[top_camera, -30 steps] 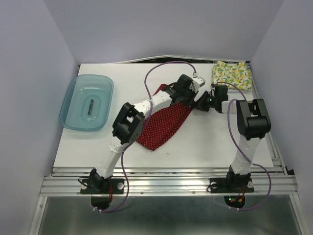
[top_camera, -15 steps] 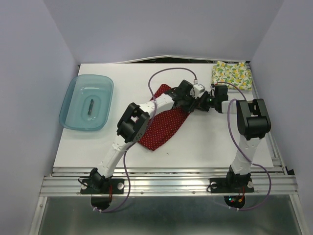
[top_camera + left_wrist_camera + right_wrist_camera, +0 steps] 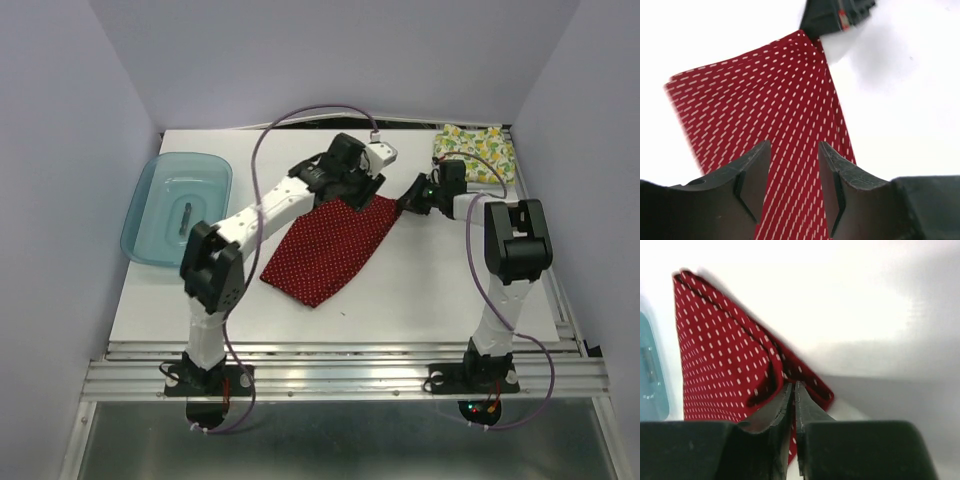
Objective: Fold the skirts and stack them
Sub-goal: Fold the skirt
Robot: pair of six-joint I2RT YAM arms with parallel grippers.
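The dark red polka-dot skirt (image 3: 330, 250) lies folded flat in the table's middle. It fills the left wrist view (image 3: 765, 110), and its right corner shows in the right wrist view (image 3: 720, 355). My left gripper (image 3: 365, 187) hovers above its far edge, jaws open with nothing between them (image 3: 794, 145). My right gripper (image 3: 405, 203) sits low at the skirt's right corner, jaws nearly together on the cloth's edge (image 3: 793, 385). The cream fruit-print skirt (image 3: 475, 153) lies folded at the far right corner.
A translucent blue tray (image 3: 150, 190) with a small dark object inside stands at the table's left and shows in the right wrist view (image 3: 650, 375). Purple cables arc over the back of the table. Walls close in on the left, right and behind.
My left gripper let go of the red skirt, opened and drew up and back to the left. The skirt's far edge now lies mostly beneath that gripper and its arm. The right gripper edged slightly backward.
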